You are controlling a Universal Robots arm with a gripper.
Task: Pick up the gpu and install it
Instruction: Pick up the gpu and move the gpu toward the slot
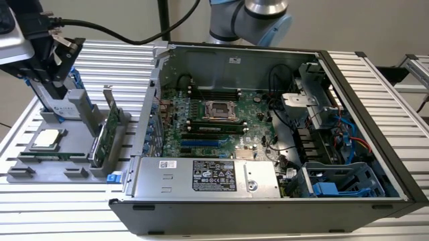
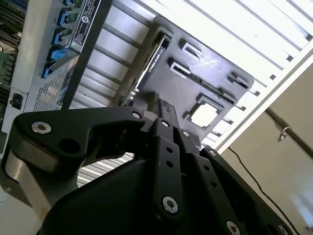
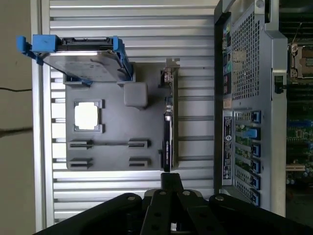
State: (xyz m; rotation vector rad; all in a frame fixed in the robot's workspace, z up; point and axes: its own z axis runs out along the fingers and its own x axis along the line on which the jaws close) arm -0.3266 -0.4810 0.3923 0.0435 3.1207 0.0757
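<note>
Lying open, the computer case (image 1: 221, 63) sits just beside the grey parts tray (image 1: 40, 173). A blue-railed hard drive (image 1: 67, 108) and the gpu (image 1: 106, 125) stand on edge there, with a processor (image 1: 45, 138) lying flat. The gripper (image 3: 171, 180) hovers above, fingers pressed together, empty.

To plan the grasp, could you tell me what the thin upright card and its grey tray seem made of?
Thin green expansion card: likely fibreglass circuit board, green face; its end bracket looks bare silver metal. Grey holder tray: probably matte moulded plastic, uniform and dull.
</note>
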